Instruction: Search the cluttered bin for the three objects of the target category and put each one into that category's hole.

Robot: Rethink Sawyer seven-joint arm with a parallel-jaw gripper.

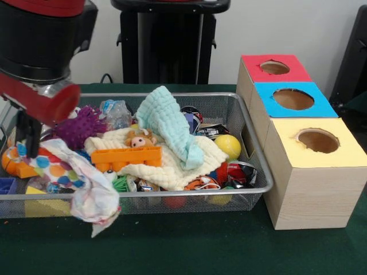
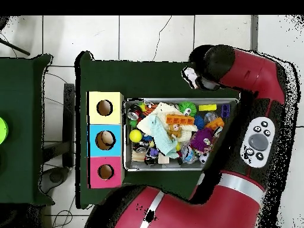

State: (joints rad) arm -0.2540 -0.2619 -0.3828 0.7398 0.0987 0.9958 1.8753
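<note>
The wire mesh bin [image 1: 252, 143] is full of toys and cloths; it also shows in the overhead view [image 2: 126, 136]. My gripper [image 1: 26, 140] hangs over the bin's left front corner, shut on a crumpled white wrapper [image 1: 77, 183] with red, blue, orange and yellow blotches. The wrapper droops over the front rim. In the overhead view the arm hides the gripper; a white scrap [image 2: 190, 76] shows at the arm's end. A clear crinkly wrapper [image 1: 117, 112] lies at the back left. A shiny red and silver wrapper [image 1: 235, 172] lies at the right front.
Three boxes with round holes stand right of the bin: red [image 1: 252, 71], blue [image 1: 266, 106], yellow [image 1: 287, 149]. In the bin lie a mint cloth [image 1: 166, 123], a cream cloth [image 1: 172, 169], an orange toy [image 1: 126, 157], a purple spiky ball [image 1: 77, 129] and a yellow ball [image 1: 228, 146].
</note>
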